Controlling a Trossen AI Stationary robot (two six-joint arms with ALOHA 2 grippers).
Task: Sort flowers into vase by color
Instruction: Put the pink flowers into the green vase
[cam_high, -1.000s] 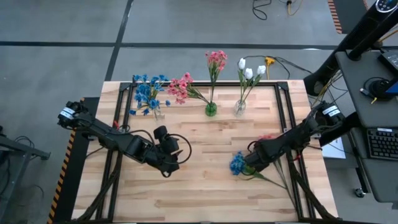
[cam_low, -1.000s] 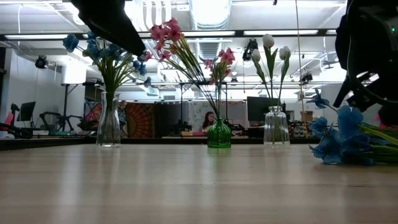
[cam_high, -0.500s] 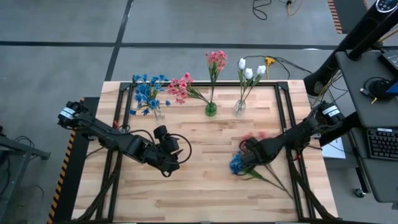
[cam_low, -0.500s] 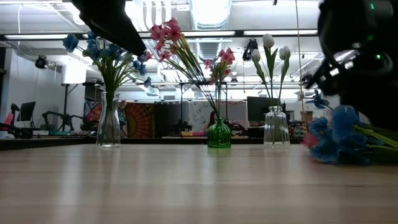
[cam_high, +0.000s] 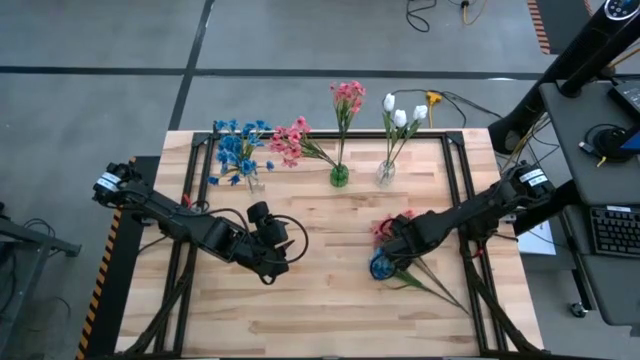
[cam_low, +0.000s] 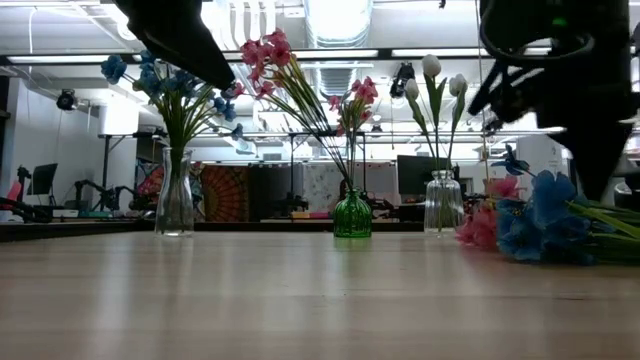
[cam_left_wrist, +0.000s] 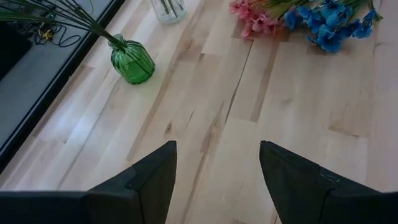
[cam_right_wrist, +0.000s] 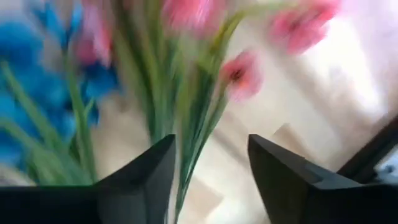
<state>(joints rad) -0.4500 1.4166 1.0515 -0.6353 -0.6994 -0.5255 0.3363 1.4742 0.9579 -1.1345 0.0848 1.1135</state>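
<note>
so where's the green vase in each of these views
High view: the green vase stands at the table's far edge, middle.
Low view: centre, at the far side.
Left wrist view: upper left corner.
Right wrist view: not in it.
Shared landmark: the loose blue flowers lying on the table, seen in all four.

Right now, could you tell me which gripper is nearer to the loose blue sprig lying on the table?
The right gripper is nearer: it is right beside the loose blue sprig, fingers apart over the pink flowers' stems. The left gripper waits open across the table, well off toward the left side.
</note>
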